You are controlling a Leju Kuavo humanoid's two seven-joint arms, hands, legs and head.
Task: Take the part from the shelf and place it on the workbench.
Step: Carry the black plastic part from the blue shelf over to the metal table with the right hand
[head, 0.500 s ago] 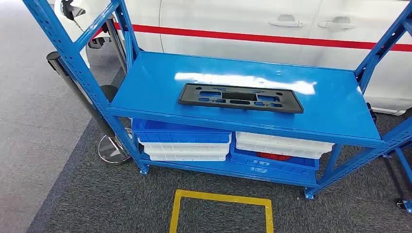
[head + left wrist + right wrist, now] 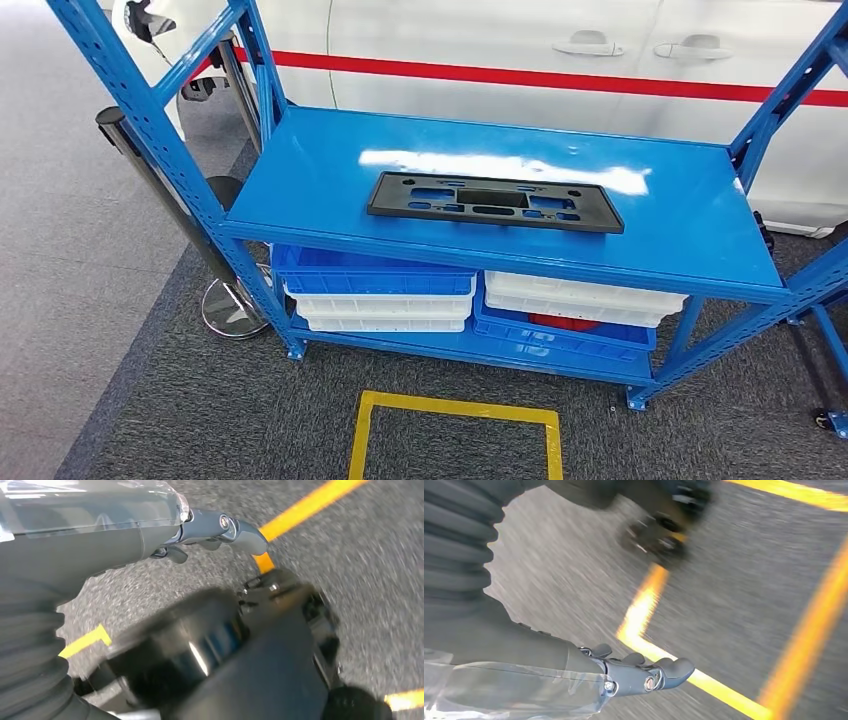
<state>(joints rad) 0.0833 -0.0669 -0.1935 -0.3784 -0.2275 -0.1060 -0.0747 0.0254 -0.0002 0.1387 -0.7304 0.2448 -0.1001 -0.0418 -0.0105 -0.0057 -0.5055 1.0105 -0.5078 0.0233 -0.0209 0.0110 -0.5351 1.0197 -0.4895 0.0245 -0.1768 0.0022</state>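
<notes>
Down low, both hands hang over grey carpet with yellow tape lines: left hand (image 2: 210,532) holds nothing, fingers loosely extended; right hand (image 2: 644,672) likewise bare. Ahead, a yellow floor square (image 2: 455,435), then the blue metal shelf (image 2: 300,175), its long flat black plastic part (image 2: 495,202) lying mid-deck. Beyond, a white car with a red stripe (image 2: 520,45).
</notes>
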